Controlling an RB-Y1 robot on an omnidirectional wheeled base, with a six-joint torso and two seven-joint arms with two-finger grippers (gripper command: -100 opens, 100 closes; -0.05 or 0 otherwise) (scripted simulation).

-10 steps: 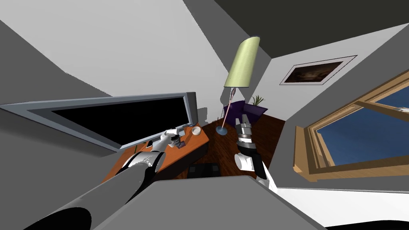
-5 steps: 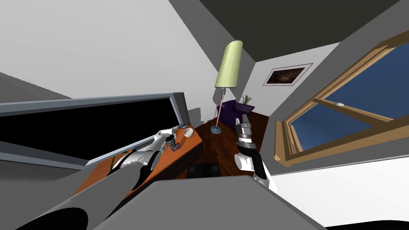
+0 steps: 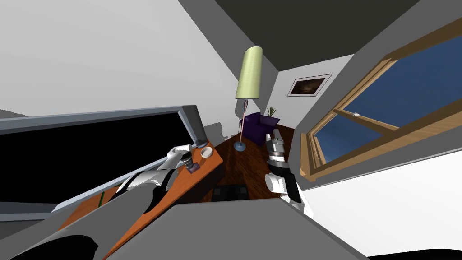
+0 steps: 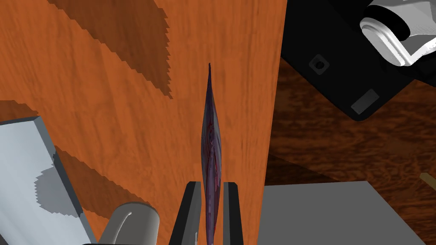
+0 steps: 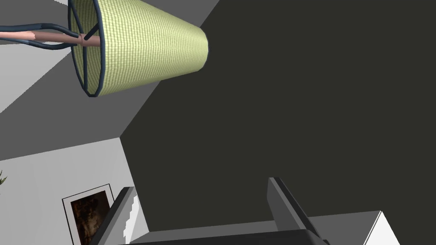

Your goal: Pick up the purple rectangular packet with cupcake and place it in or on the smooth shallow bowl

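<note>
Left hand (image 4: 210, 187) clamps thin purple packet (image 4: 211, 123) over counter (image 4: 106, 106); hold pinch firm, carry above bowl (image 3: 206, 152), lower, release; right hand (image 3: 276, 134) wide, idle.

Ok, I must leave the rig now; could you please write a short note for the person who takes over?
Left gripper: shut on the purple packet, held edge-on over the orange desk, near its edge.
Right gripper: open, holding nothing, over the floor beside the desk.
Bowl: on the desk, just beyond the left gripper.
Done: packet gripped. Left to do: carry it to the bowl and release it there.
</note>
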